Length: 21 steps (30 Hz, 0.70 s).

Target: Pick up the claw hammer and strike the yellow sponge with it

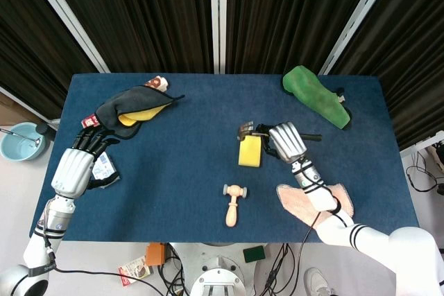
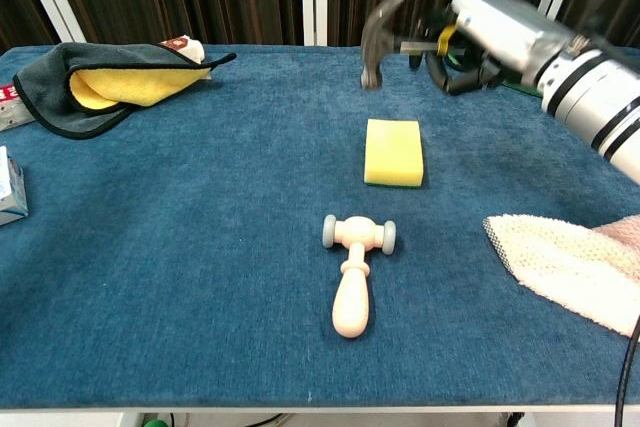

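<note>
My right hand (image 1: 286,141) (image 2: 490,39) grips the handle of the claw hammer (image 2: 385,39), whose dark metal head (image 1: 245,130) hangs in the air above the far edge of the yellow sponge (image 1: 250,151) (image 2: 394,151). The sponge lies flat on the blue table (image 1: 194,164), untouched by the hammer. My left hand (image 1: 78,164) hangs above the table's left edge with its fingers apart and nothing in it; it does not show in the chest view.
A small wooden mallet (image 1: 234,202) (image 2: 354,274) lies in front of the sponge. A pink towel (image 1: 312,202) (image 2: 565,267) lies under my right forearm. A dark cloth with yellow lining (image 1: 132,109) sits far left, a green cloth (image 1: 316,95) far right.
</note>
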Each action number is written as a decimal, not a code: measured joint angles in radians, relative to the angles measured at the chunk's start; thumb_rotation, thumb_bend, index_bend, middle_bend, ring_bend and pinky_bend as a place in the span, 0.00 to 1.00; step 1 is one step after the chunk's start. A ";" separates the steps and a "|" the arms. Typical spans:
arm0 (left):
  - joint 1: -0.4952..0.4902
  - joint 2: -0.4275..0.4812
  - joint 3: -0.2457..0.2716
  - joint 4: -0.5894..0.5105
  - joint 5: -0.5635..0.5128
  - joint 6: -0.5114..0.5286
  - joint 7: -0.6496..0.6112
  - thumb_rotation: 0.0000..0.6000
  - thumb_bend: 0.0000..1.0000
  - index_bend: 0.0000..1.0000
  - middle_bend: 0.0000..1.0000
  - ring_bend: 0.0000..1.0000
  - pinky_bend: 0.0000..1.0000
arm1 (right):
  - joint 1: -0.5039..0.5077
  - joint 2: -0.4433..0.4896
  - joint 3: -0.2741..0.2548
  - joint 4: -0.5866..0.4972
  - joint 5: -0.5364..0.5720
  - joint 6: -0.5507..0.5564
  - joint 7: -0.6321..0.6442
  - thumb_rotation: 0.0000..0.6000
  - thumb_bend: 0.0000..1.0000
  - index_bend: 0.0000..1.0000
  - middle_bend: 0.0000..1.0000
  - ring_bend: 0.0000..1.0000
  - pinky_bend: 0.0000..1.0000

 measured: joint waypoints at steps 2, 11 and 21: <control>-0.001 -0.002 0.000 0.001 -0.001 -0.001 -0.001 1.00 0.12 0.28 0.18 0.08 0.11 | -0.007 0.009 0.013 -0.012 -0.012 0.040 0.035 1.00 1.00 1.00 0.87 0.86 0.82; -0.002 -0.008 0.002 0.014 -0.006 -0.009 -0.007 1.00 0.12 0.28 0.18 0.08 0.11 | -0.001 0.005 -0.034 0.018 -0.003 -0.096 -0.068 1.00 1.00 1.00 0.87 0.86 0.82; 0.002 -0.008 0.003 0.019 -0.009 -0.007 -0.015 1.00 0.12 0.28 0.18 0.08 0.11 | 0.009 -0.009 -0.064 0.041 0.046 -0.219 -0.217 1.00 1.00 1.00 0.87 0.86 0.82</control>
